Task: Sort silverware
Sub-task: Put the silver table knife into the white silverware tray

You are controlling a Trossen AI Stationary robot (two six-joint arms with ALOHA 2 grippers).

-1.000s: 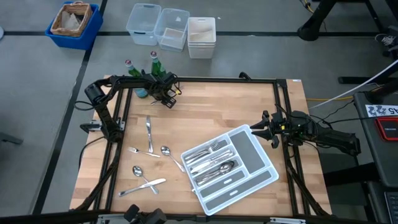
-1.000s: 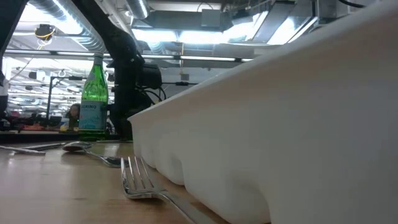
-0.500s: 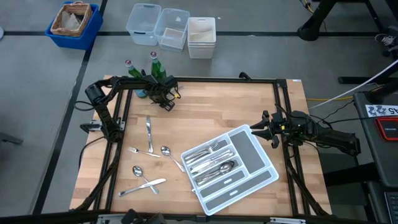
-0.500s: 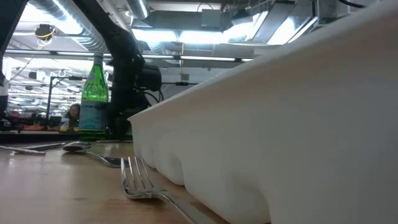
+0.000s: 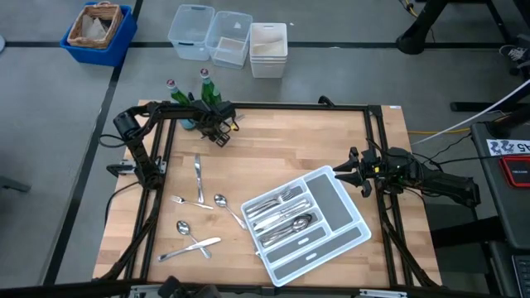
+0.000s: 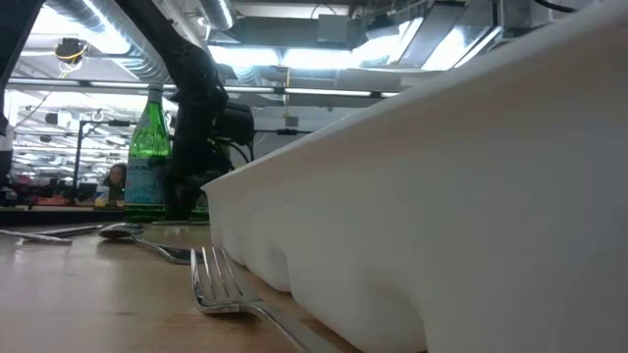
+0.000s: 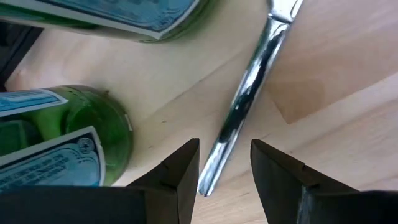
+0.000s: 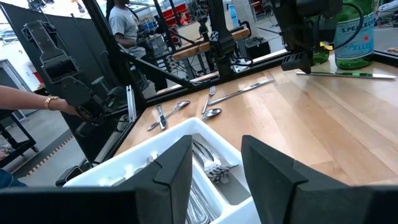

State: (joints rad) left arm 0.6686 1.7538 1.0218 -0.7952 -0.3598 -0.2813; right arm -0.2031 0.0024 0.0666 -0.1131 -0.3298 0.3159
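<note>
The left gripper [image 5: 220,132] is hovering low at the table's [image 5: 281,145] far left corner, right beside the two bottles [image 5: 203,83], its fingers [image 7: 180,171] standing apart with a utensil [image 7: 245,99] lying on the wood between them (its handle end is reaching into the gap, not gripped). The right gripper [image 5: 354,172] is waiting at the right edge, released and holding nothing, just beside the tray [image 5: 331,203]. Forks [image 5: 277,201] and spoons [image 5: 294,223] are lying in the tray's compartments. More silverware [image 5: 199,180] is lying loose on the table left of the tray, and one fork [image 6: 211,279] is lying against its wall.
</note>
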